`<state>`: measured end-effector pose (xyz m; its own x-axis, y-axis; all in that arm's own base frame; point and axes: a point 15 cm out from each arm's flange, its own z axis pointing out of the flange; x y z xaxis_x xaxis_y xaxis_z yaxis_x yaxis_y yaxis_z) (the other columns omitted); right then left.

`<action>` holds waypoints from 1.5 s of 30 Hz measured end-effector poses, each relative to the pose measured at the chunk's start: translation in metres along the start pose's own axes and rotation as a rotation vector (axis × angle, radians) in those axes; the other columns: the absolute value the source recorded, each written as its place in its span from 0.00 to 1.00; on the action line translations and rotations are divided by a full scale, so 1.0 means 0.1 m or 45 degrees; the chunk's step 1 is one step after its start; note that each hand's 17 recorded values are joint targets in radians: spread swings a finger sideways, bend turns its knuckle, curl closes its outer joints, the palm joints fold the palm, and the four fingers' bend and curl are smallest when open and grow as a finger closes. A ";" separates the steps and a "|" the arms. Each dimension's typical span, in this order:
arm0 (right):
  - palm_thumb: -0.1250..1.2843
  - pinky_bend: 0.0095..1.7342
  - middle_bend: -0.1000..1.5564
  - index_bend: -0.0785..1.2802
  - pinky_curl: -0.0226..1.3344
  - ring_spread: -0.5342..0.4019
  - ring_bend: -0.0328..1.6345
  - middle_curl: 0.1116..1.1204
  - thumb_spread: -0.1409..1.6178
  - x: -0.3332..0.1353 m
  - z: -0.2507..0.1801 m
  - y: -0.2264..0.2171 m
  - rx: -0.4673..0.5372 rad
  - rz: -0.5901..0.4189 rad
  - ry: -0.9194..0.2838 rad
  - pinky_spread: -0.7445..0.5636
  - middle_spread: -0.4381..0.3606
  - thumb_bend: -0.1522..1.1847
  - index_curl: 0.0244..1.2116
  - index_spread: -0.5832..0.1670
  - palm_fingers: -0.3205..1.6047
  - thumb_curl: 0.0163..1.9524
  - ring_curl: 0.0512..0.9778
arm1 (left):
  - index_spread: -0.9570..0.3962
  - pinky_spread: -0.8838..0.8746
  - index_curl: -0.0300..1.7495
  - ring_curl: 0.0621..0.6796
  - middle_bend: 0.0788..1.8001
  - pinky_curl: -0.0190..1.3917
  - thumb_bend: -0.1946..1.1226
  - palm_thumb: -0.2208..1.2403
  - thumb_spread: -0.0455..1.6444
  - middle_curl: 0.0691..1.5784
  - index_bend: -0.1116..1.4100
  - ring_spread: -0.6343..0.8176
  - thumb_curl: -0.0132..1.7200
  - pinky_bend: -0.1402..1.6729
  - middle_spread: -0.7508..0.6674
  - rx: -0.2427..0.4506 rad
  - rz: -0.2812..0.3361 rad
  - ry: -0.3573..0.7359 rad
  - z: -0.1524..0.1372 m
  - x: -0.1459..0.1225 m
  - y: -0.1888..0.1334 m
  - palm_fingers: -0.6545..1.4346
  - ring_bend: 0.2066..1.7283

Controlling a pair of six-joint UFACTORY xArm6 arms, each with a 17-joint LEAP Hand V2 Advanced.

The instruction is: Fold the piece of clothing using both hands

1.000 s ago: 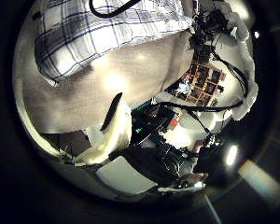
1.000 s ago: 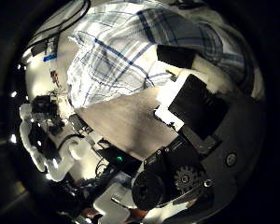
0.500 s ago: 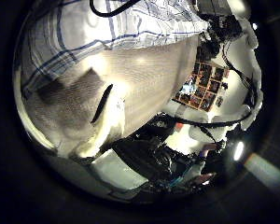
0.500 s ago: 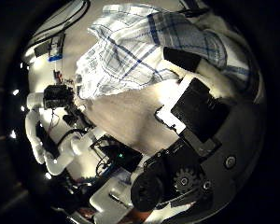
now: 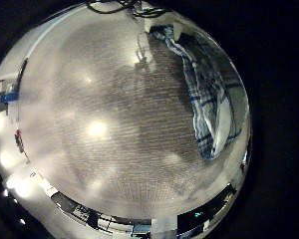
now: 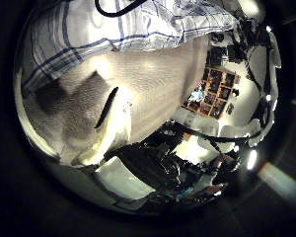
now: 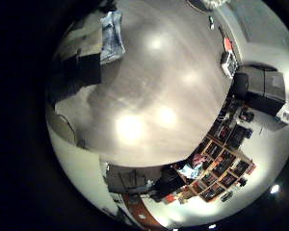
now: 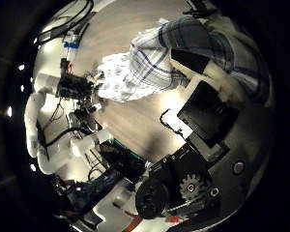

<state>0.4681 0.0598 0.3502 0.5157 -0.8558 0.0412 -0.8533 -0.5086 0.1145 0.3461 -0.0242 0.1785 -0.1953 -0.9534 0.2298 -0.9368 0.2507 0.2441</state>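
Observation:
The piece of clothing is a checked shirt. In the right thumb side palm view the shirt [image 8: 169,53] hangs bunched close to my right hand [image 8: 208,111], whose fingers [image 8: 195,64] curl on its cloth. It stretches from there to my left hand [image 8: 72,89], which holds its far edge above the table [image 8: 126,29]. In the left thumb side palm view the shirt [image 6: 99,28] lies close along the palm, beside a curled finger [image 6: 107,111]. The left little finger side palm view shows a strip of the shirt [image 5: 204,100] hanging over the table [image 5: 100,110]. The right little finger side palm view shows a corner of the shirt [image 7: 112,37].
The wooden table [image 6: 163,79] lies under both hands, with a shadow on it. A shelf unit [image 7: 222,144] stands in the room beyond the table. My right arm [image 6: 257,89] shows in the left thumb side palm view.
The shirt has been drawn up and bunched between the two hands. More bare table shows under it. My left hand has come closer to my right hand.

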 end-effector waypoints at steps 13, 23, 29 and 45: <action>0.79 0.72 0.85 0.87 0.68 0.34 0.84 0.69 0.68 -1.96 -0.45 -0.62 0.063 -0.453 0.276 0.43 0.36 0.11 0.70 0.42 0.74 0.39 0.73 | 0.63 0.67 0.28 0.26 0.13 0.25 0.15 0.49 0.81 0.19 0.25 0.58 0.18 0.16 0.55 0.167 -0.093 0.117 -0.77 -0.49 0.66 0.50 0.21; 0.78 0.70 0.85 0.88 0.72 0.34 0.84 0.68 0.67 -2.89 0.18 -0.94 0.013 -0.606 0.358 0.42 0.37 0.10 0.69 0.43 0.74 0.39 0.73 | 0.57 0.62 0.34 0.31 0.28 0.20 0.18 0.62 0.81 0.29 0.34 0.44 0.24 0.16 0.44 0.267 -0.313 0.111 -0.98 -1.16 1.27 0.54 0.26; 0.75 0.69 0.85 0.87 0.73 0.34 0.84 0.67 0.68 -3.22 0.25 -1.14 0.122 -0.618 0.241 0.42 0.37 0.09 0.69 0.44 0.74 0.39 0.73 | 0.55 0.60 0.38 0.35 0.32 0.20 0.17 0.63 0.81 0.35 0.38 0.40 0.27 0.18 0.40 0.261 -0.362 0.123 -0.90 -1.34 1.49 0.53 0.30; 0.60 0.60 0.30 0.18 0.56 0.53 0.57 0.32 0.72 -2.61 -0.32 -1.28 0.318 -0.484 0.148 0.58 0.40 0.09 0.34 0.14 0.10 0.33 0.44 | 0.53 0.60 0.44 0.40 0.34 0.23 0.14 0.64 0.81 0.44 0.41 0.38 0.33 0.21 0.38 0.232 -0.344 0.120 -0.83 -1.26 1.49 0.49 0.35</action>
<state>0.4449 0.3514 0.3564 0.7885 -0.5951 0.1554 -0.5870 -0.8035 -0.0987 0.2558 0.1475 0.2639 0.0871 -0.9595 0.2678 -0.9892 -0.0515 0.1375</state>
